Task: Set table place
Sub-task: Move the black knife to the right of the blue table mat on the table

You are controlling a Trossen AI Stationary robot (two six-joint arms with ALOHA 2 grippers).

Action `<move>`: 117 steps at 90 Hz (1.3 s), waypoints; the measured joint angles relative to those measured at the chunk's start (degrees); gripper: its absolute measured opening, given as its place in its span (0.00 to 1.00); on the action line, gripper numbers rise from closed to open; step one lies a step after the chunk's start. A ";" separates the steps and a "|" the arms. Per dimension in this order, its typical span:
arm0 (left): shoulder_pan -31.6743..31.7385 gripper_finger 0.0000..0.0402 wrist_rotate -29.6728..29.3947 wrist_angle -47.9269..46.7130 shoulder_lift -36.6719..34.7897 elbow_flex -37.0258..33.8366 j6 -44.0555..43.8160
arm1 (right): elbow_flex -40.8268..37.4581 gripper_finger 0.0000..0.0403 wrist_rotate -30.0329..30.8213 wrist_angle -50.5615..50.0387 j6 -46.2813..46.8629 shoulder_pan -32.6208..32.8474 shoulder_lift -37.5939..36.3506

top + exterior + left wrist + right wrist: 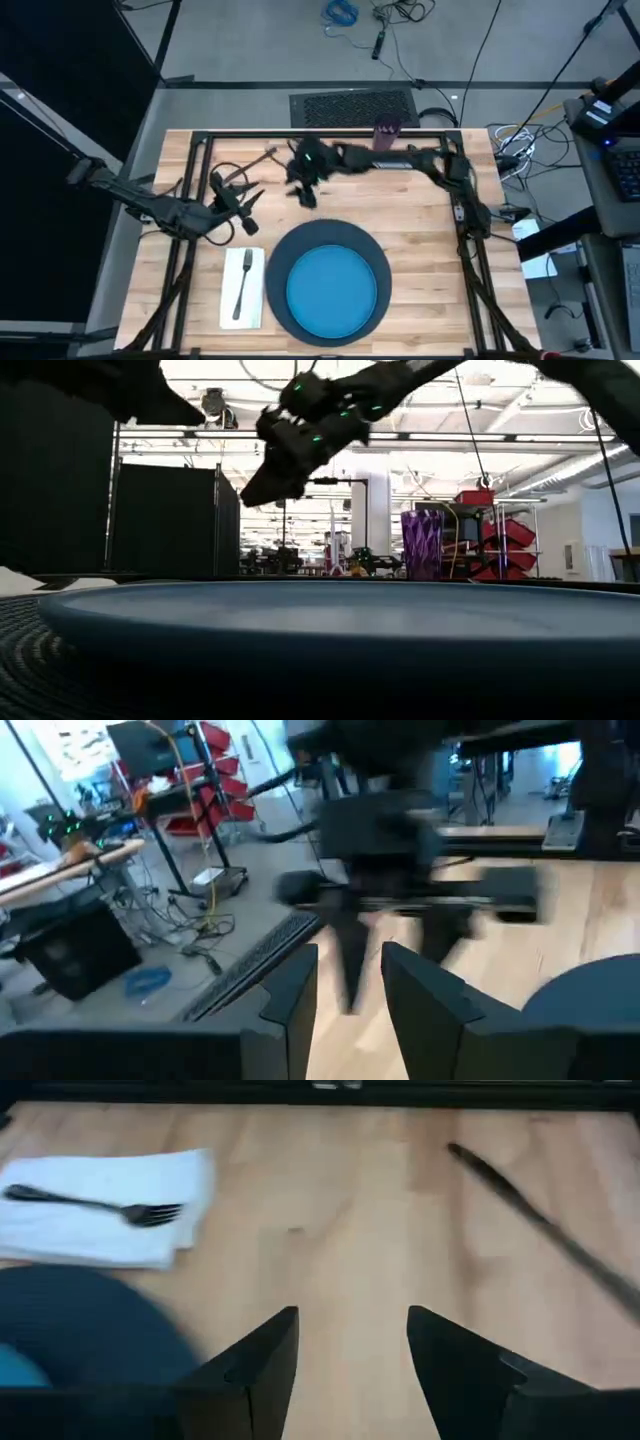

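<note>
A bright blue plate (335, 290) sits on a dark navy round disc (283, 255) at the table's near middle. To its left a white napkin (232, 300) lies flat with a metal fork (241, 285) on top. The purple cup (387, 131) stands upright at the far edge. A long thin utensil (540, 1230) lies on the bare wood (420, 230); I cannot tell which one it is. My right gripper (350, 1350) hovers open above the table, beyond the disc's far left rim. My left gripper (350, 990) is open, left of it, holding nothing.
Black frame bars (300, 137) run along the table's far edge and down both sides. Bare wood lies right of the disc and between the disc and the cup. Cables loop near my left arm (225, 180).
</note>
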 joint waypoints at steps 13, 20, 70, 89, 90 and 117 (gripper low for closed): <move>0.00 0.25 0.31 -0.63 0.23 0.01 0.12 | 16.52 0.44 -1.42 -8.25 -2.12 -3.78 9.89; 0.02 0.25 1.81 -1.12 0.61 0.01 0.42 | 24.09 0.44 -1.48 -11.78 -2.62 -5.23 14.35; 18.47 0.24 4.25 -2.22 0.66 0.02 -6.70 | 23.57 0.44 -1.18 -29.76 -5.66 -8.33 12.52; 42.49 0.24 24.15 -3.53 3.46 0.05 -14.77 | 23.50 0.44 -1.10 -39.81 -5.95 -7.87 8.81; 43.65 0.24 25.65 -3.53 3.76 0.07 -15.14 | 23.50 0.44 -1.13 -40.23 -5.95 -7.83 8.56; 57.37 0.24 40.66 -4.36 15.95 0.08 -22.00 | 23.48 0.44 1.16 -46.65 -7.42 -5.36 1.29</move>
